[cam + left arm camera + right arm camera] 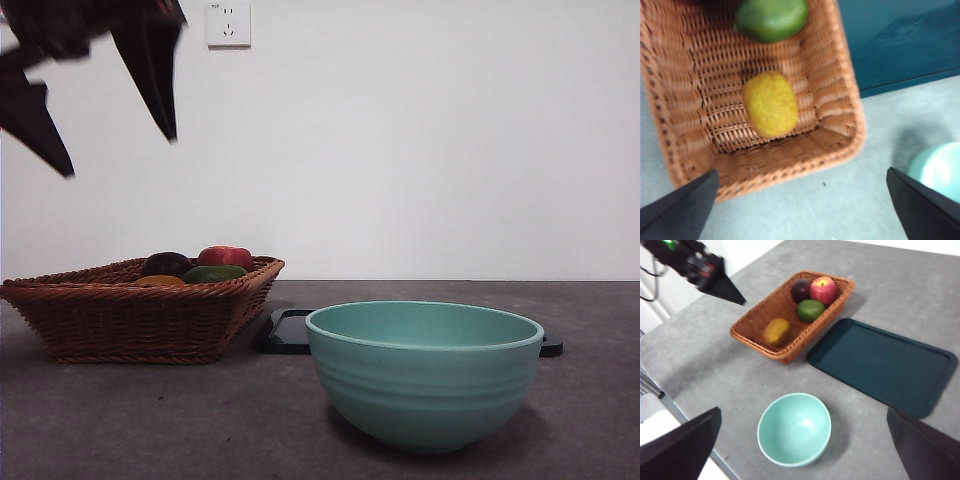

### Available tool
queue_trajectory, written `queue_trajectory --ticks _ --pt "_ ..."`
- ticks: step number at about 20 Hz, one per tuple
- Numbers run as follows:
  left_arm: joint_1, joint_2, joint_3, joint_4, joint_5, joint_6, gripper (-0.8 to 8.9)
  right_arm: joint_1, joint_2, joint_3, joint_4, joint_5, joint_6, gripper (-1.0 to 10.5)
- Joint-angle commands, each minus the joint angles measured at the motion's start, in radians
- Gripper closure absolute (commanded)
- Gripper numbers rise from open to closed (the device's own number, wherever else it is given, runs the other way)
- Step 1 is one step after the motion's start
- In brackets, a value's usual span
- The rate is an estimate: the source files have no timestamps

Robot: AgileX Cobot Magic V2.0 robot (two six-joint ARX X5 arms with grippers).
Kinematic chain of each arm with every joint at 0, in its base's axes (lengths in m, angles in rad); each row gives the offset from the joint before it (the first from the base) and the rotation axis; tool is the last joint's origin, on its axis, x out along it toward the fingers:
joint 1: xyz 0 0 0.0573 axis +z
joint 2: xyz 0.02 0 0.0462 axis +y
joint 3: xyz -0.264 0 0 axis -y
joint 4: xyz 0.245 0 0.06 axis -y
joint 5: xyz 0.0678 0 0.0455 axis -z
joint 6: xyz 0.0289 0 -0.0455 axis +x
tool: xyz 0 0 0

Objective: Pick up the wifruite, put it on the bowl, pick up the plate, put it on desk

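Note:
The wifruite (770, 104), an oval orange-brown fruit, lies in the wicker basket (840, 107) and also shows in the right wrist view (777, 330) and as a sliver in the front view (160, 281). My left gripper (801, 171) is open and empty, hovering above the basket's near end, apart from the fruit; it hangs at the top left of the front view (120, 153). The mint-teal bowl (424, 372) stands empty on the dark grey desk (150, 420). The plate (882, 364), a flat dark teal rectangle, lies beside the basket. My right gripper (803, 410) is open and empty, high above the bowl (794, 429).
The basket (130, 310) also holds a green fruit (810, 310), a dark purple fruit (800, 290) and a red apple (824, 290). The left arm (700, 267) shows beyond the basket. The desk's edge (695, 427) runs near the bowl. A wall socket (228, 22) is behind.

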Motion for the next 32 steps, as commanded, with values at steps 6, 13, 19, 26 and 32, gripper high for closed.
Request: queue_trajectory --ticks 6,13,19,26,32 --pt "-0.024 0.203 0.027 0.129 -0.084 -0.008 1.05 0.005 -0.037 0.021 0.008 0.022 0.034 2.9" --pt "-0.049 0.350 0.027 0.204 -0.161 -0.007 1.05 0.005 -0.037 0.021 0.009 0.018 0.056 2.9" --pt "-0.048 0.434 0.027 0.240 -0.162 -0.008 2.23 0.005 -0.037 0.021 0.014 0.015 0.063 2.9" --pt "-0.047 0.443 0.027 0.240 -0.161 -0.008 5.12 0.005 -0.037 0.021 0.017 0.015 0.063 2.9" --pt "-0.047 0.427 0.070 0.199 -0.161 -0.007 5.75 0.005 -0.037 0.021 0.016 0.015 0.063 2.9"
